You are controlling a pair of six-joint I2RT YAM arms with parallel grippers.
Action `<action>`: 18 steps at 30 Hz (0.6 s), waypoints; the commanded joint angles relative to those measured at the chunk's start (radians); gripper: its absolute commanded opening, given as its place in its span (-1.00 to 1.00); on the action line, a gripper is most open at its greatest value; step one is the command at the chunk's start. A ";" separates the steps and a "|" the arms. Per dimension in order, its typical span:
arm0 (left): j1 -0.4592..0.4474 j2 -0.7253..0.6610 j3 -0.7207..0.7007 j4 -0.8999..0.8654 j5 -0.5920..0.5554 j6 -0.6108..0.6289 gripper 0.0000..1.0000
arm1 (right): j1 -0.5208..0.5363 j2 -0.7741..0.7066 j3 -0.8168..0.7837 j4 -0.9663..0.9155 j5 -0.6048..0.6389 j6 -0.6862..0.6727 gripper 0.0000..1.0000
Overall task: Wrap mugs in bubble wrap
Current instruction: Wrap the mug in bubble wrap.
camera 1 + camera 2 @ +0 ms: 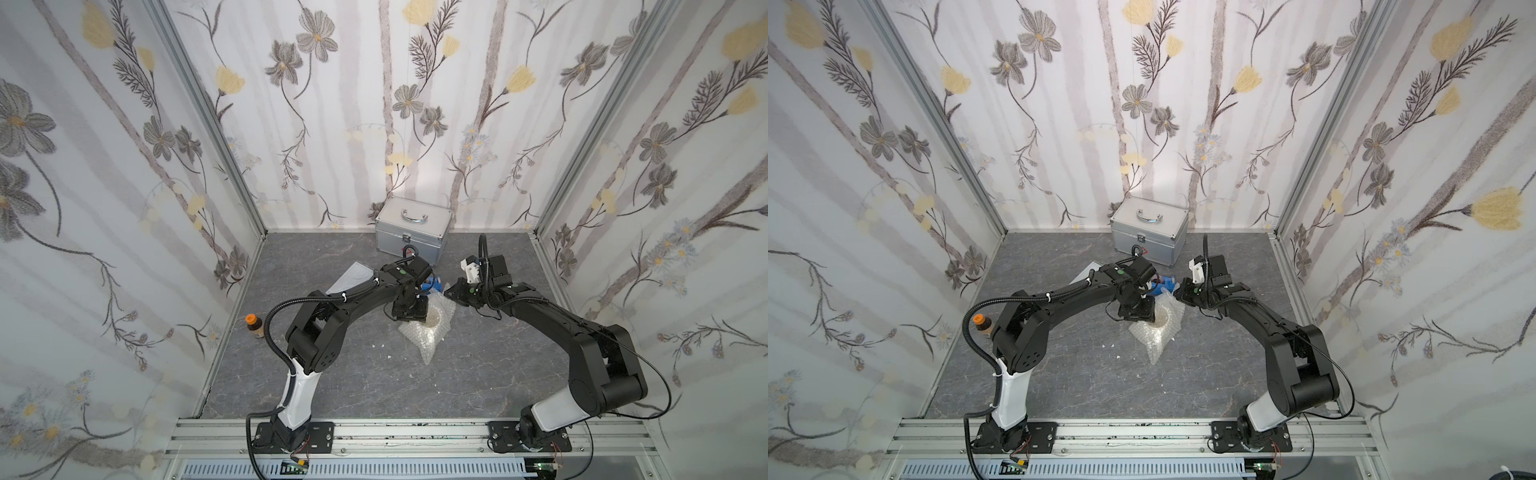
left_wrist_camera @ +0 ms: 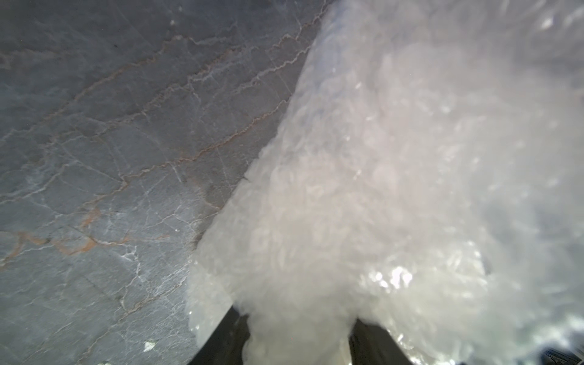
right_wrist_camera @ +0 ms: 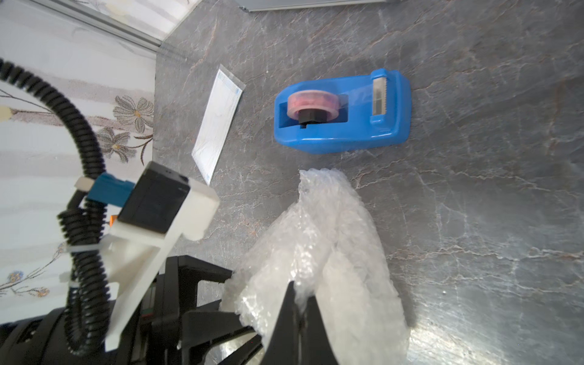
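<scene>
Two sets of fingers hold one part-wrapped mug, mid-tabletop.
The left fingers (image 2: 222,339) stand about half open, clamped across a thick wad of bubble wrap (image 1: 428,343) at the side of the mug (image 1: 433,319), whose mouth shows bare near the middle of the tabletop (image 1: 353,374). The right fingers (image 3: 284,320) are fully closed, pinching a thin flap of the sheet. The wrap looks light, limp and springy, so it is best taken by its edges. The glossy ceramic is probably heavy, slick and breakable, and safest gripped through the padding.

You can see the mug (image 1: 434,319) near the middle of the scene, its cream-white open mouth showing from above. The clear, bumpy bubble wrap (image 1: 426,338) is bunched up around it. One loose corner lies flat, pointing to the near side.
</scene>
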 commanded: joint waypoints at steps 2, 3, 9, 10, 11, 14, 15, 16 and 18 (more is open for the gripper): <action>-0.001 0.007 0.015 -0.018 -0.010 0.009 -0.05 | 0.023 -0.017 -0.027 0.049 -0.012 -0.018 -1.00; -0.001 0.008 0.016 -0.018 -0.009 0.009 -0.06 | 0.029 -0.022 -0.035 0.053 -0.011 -0.019 -1.00; -0.001 0.009 0.019 -0.019 -0.011 0.008 -0.06 | 0.054 -0.071 -0.079 0.093 -0.016 -0.024 -1.00; -0.001 0.009 0.019 -0.019 -0.012 0.007 -0.06 | 0.059 -0.075 -0.085 0.099 -0.021 -0.027 -1.00; -0.001 0.009 0.019 -0.019 -0.011 0.006 -0.06 | 0.066 -0.081 -0.088 0.104 -0.023 -0.029 -1.00; -0.001 0.011 0.022 -0.018 -0.010 0.005 -0.06 | 0.084 -0.077 -0.095 0.113 -0.027 -0.036 -0.98; -0.001 0.012 0.022 -0.018 -0.009 0.004 -0.06 | 0.088 -0.073 -0.097 0.115 -0.027 -0.038 -0.98; -0.001 0.012 0.022 -0.016 -0.010 0.004 -0.06 | 0.092 -0.069 -0.101 0.119 -0.029 -0.038 -0.98; -0.002 0.010 0.024 -0.016 -0.009 0.002 -0.06 | 0.100 -0.061 -0.111 0.128 -0.033 -0.042 -0.96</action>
